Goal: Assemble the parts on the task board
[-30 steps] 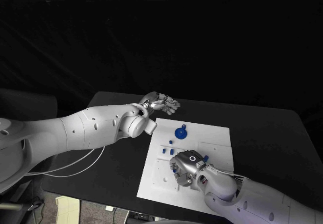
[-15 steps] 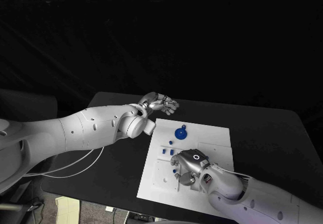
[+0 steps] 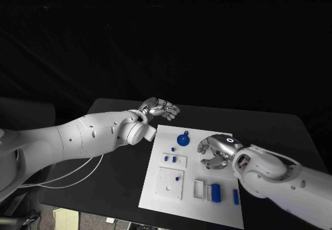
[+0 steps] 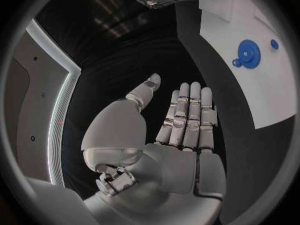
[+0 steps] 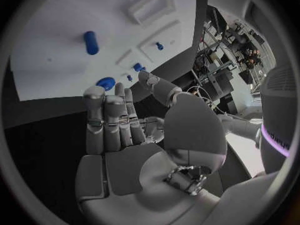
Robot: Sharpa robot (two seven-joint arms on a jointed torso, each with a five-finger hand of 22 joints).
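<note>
1. I see my left hand, silver and many-fingered, held over the black desk near its far edge, just off the far left corner of the white rectangular task board. In the left wrist view its fingers lie straight and side by side, the thumb set apart, and nothing is in them.
2. The white rectangular task board lies in the middle of the desk, with its long sides running from the near edge to the far edge.
3. Near the board's far edge I see a round blue toothed gear with a small blue knob just beyond it.
4. Two small blue pegs stand in a low white block on the left half of the board, and another small blue piece sits in the square white plate nearer the near edge.
5. Toward the near right corner a blue cylinder lies beside a white frame, and a slim blue pin lies just to its right on the bare board.
6. My right hand hangs above the right half of the board, between the gear and the blue cylinder. In the right wrist view its fingers are stretched out close together with the thumb apart, holding nothing.
</note>
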